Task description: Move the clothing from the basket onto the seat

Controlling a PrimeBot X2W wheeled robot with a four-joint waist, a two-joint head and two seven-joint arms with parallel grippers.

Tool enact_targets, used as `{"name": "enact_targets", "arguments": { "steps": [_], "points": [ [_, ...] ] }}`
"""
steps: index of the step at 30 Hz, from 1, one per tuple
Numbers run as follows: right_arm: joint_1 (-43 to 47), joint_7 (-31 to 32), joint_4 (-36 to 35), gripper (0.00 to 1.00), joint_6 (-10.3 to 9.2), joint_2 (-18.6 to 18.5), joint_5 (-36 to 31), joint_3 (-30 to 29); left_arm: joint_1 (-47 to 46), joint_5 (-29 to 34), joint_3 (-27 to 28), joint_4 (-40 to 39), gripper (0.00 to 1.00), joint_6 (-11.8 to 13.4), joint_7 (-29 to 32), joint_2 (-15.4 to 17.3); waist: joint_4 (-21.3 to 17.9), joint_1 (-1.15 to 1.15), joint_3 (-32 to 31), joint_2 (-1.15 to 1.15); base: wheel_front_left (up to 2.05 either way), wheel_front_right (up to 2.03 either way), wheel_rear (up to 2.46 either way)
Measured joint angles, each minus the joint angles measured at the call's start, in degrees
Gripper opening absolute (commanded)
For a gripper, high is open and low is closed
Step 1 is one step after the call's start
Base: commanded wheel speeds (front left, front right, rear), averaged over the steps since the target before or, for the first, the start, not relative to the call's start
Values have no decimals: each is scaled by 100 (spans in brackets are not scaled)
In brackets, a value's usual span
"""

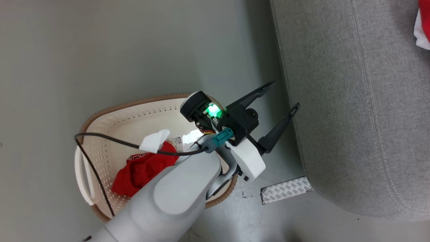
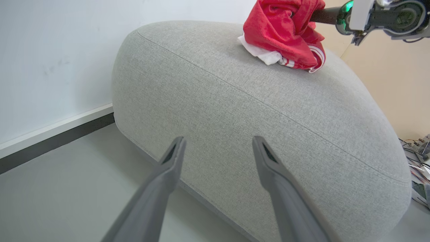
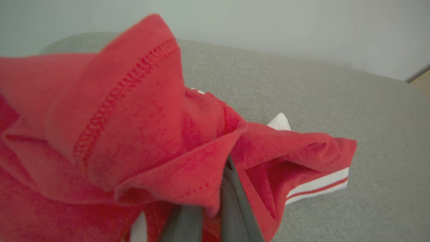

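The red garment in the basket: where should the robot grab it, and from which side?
Probably the raised, crumpled ridge of the red garment, pinched from straight above. It lies in a loose heap on the bottom of the basket, whose holed walls block every side approach; the open top is the way in.

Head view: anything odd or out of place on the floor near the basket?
Yes: a patterned grey-white strip lies on the floor between the basket and the corner of the seat, like stray tape backing. Nothing else stands out.
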Motion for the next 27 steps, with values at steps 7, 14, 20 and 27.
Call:
{"name": "enact_targets", "arguments": {
  "steps": [7, 14, 20, 27],
  "points": [
    [-137, 732, 375, 100, 1, -53, 543, 818, -17, -77, 5, 84, 100, 7, -44, -37, 29, 0, -158, 0, 0, 0, 0],
    [-213, 757, 394, 100, 0, -215, 854, 1430, 144, -135, 64, 172, 100, 22, -77, -57, 12, -1, -540, 0, 0, 0, 0],
    [-190, 747, 276, 100, 0, -389, 1031, 1964, 555, -208, 379, -10, 100, 58, -82, -43, -9, -1, -1096, 0, 0, 0, 0],
    [-73, 299, -203, 100, 0, -465, 1323, 2334, 1265, -344, 898, -283, 100, 121, -82, 198, -38, -2, -1919, 0, 0, 0, 0]
  ]
}}
